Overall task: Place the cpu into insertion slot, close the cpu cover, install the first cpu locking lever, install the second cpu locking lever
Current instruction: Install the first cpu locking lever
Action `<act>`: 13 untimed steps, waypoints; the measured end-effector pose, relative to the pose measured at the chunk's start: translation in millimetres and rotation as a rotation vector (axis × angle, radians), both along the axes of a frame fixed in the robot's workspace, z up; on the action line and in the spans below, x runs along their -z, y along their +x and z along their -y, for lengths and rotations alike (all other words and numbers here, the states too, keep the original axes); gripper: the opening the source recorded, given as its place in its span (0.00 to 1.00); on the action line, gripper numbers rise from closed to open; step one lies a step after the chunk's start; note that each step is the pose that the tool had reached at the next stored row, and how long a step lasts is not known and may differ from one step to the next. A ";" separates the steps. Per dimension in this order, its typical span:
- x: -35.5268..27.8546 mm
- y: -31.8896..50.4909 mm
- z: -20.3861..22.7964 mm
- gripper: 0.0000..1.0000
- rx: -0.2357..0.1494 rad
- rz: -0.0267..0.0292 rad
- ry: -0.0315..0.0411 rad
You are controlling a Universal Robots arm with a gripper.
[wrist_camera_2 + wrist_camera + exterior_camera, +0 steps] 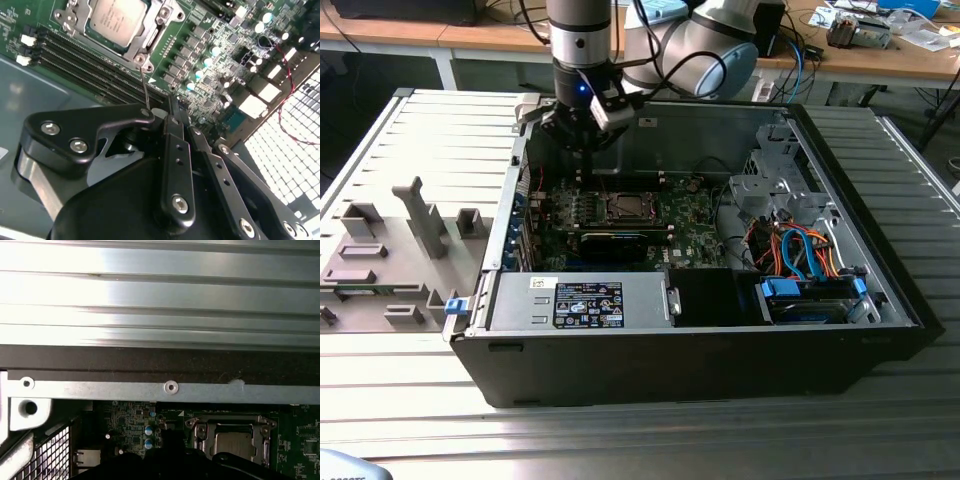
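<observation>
While the arm hangs above the open computer case (700, 340), the scene in the exterior view is catalogued from left to right. At the left of the frame a grey fixture tray (390, 270) with upright blocks is set on the ribbed metal table (620, 440). Just beside it the black case lies on its side, a silver power supply box (580, 302) with a label occupying its lower left compartment. At upper centre the gripper (582, 145) is held over the rear of the green motherboard (690, 215), apart from the board. Right of centre on the board the cpu (628, 207) is seen seated in the insertion slot (609, 208), with the cpu cover (647, 203) lying down around it. A black card (615, 243) is noted below the socket. At the right, a bundle of orange and blue cables (800, 250) and a drive bay (805, 300) are recorded.

In the second wrist view the chip's pale metal top (117, 17) shows through the window of the silver frame (145, 42), at upper left of the frame. A thin wire lever (145, 92) stands up from the frame's corner. The black fingers (175, 165) are pressed close together at the lower centre, with nothing seen gripped between them.

In the first wrist view the covered socket (232, 437) sits at lower right, below the case wall (160, 390).
</observation>
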State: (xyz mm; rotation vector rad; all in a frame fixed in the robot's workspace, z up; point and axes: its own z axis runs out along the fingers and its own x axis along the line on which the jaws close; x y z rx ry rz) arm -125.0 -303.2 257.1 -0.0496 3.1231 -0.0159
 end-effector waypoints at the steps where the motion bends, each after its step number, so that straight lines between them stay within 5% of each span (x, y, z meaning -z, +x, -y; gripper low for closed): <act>1: 0.0 1.3 0.0 0.11 0.000 -0.0001 -0.0001; 13: -0.1 7.8 -0.1 0.11 -0.001 -0.0004 -0.0001</act>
